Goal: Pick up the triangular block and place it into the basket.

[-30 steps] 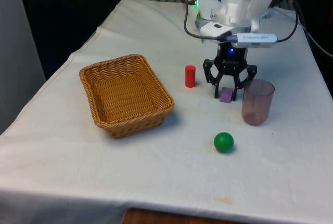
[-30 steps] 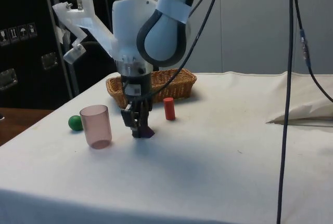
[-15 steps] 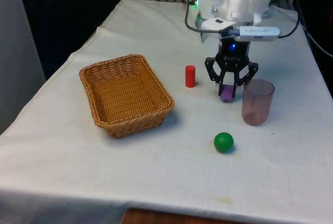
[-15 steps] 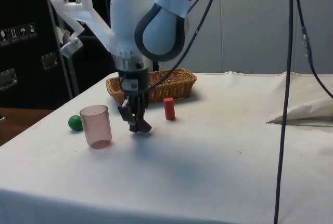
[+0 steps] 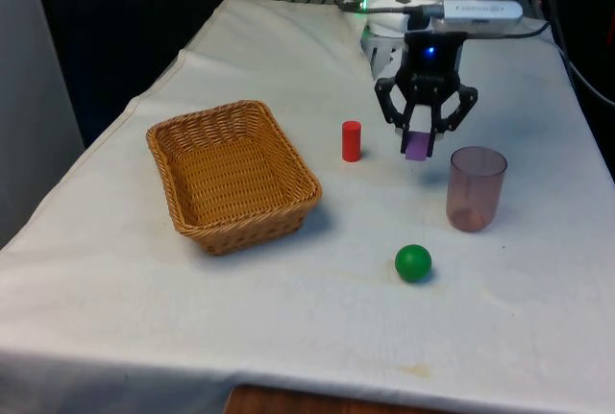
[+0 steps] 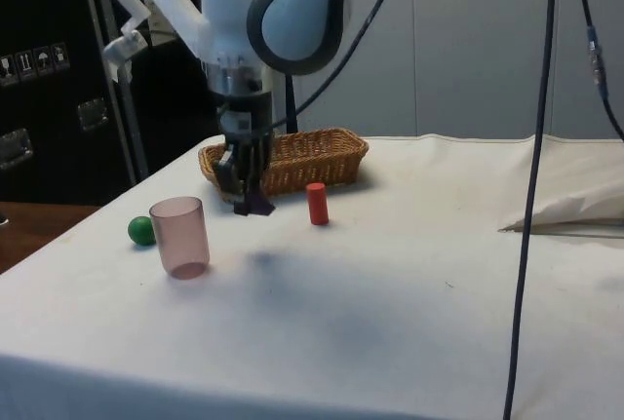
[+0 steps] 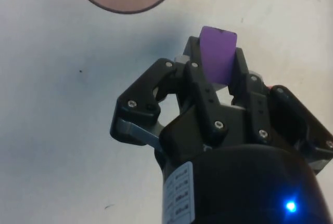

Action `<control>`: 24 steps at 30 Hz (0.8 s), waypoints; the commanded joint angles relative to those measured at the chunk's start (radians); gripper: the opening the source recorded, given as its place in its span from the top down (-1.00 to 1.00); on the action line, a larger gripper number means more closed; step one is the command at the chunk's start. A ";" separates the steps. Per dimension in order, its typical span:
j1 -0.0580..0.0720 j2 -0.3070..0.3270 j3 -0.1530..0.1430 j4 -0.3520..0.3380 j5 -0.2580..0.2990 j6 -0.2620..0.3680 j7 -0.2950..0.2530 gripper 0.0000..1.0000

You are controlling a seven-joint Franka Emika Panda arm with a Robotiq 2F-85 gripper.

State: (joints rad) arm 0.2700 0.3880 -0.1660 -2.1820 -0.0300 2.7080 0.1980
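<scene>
Holding the purple block (image 5: 417,146) clenched between my fingers (image 7: 200,86), I hang above the cloth (image 5: 317,328) with the block clear of it. My gripper (image 5: 420,141) pinches its flat sides, the tip poking out beyond the pads. It looks small, light and rigid, likely smooth enough to slip if the pinch rides near a sloped face, so I judge a grip on the parallel faces best. In the front view the basket (image 5: 231,173) lies toward 9 o'clock of me, with the red cylinder (image 5: 352,140) between us and the cup (image 5: 476,188) near at 4 o'clock. Passing over the cylinder should be easy at this height; the ball (image 5: 413,262) at 6 o'clock is well apart.
</scene>
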 commanded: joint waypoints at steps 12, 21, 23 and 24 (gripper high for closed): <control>-0.003 -0.046 -0.020 0.010 -0.018 -0.027 -0.007 0.33; -0.007 -0.063 -0.061 0.036 -0.019 -0.046 -0.050 0.33; -0.016 -0.064 -0.067 0.047 -0.012 -0.054 -0.072 0.33; -0.018 -0.064 -0.071 0.050 -0.011 -0.055 -0.079 0.33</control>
State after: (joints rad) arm 0.2600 0.3250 -0.2420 -2.1360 -0.0480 2.6590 0.1320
